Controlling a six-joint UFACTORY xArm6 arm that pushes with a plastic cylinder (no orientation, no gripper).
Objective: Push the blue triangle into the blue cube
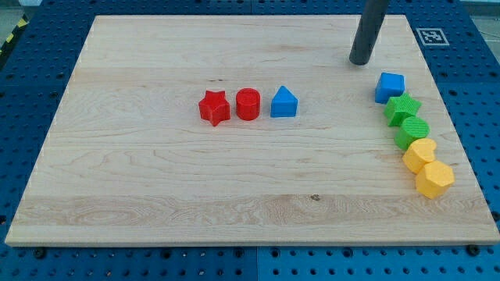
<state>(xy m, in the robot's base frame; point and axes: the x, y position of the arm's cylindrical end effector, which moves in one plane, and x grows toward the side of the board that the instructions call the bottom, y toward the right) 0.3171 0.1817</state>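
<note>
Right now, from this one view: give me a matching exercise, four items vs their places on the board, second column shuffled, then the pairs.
Column 1:
1. my tip
2. blue triangle
3. blue cube
4. red star

Column 2:
A. view's-left end of the middle row
B. top of the chain at the view's right
C. just beyond and to the view's left of the blue cube, touching nothing
D. view's-right end of the middle row

Pairs: 1-C, 2-D, 3-B, 4-A

No readable text; fiducial marker [431, 36] beside board corner.
</note>
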